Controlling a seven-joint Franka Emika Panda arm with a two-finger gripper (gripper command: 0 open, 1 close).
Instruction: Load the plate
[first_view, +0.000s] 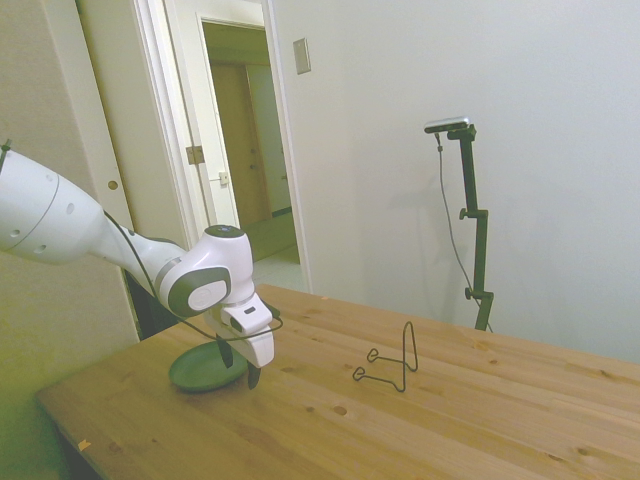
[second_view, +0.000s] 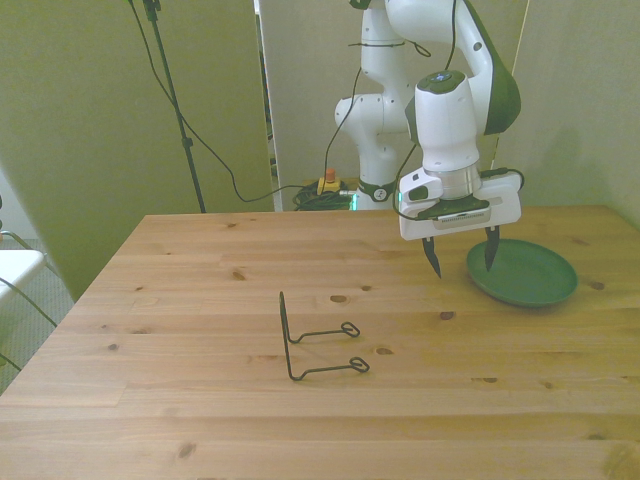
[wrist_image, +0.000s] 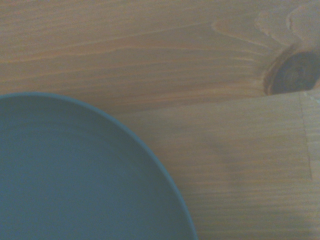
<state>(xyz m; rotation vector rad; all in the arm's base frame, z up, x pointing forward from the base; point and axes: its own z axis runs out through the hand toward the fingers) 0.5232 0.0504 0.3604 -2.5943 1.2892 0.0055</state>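
On the wooden bench (second_view: 200, 400), toward the front view's right, lies the small round grey-green plate with a raised rim (second_view: 525, 275), flat and right side up. Over its near-left rim hangs the white arm's end effector (second_view: 461, 258), its two dark fingers spread apart and pointing straight down with nothing between them; one fingertip stands above the plate's edge and the other above bare wood just beside it. From the side view the tips look close to the plate (first_view: 205, 368) but whether they touch it I cannot tell. The wrist view shows the curved rim of the plate (wrist_image: 75, 175) against pale boards and a dark knot.

Well apart from the plate, nearer the middle of the bench, stands the thin black wire stand (second_view: 315, 345), an upright loop with two prongs lying along the wood, empty.

By my reading the step in hand is the approach to grasp: the fingers straddle the rim, set to pinch it. The next move calls for a short descent so one finger goes inside the rim and one outside, then a firm closing. The rim is shallow, so a slip or a tilted lift seems the main risk before carrying the plate to the stand
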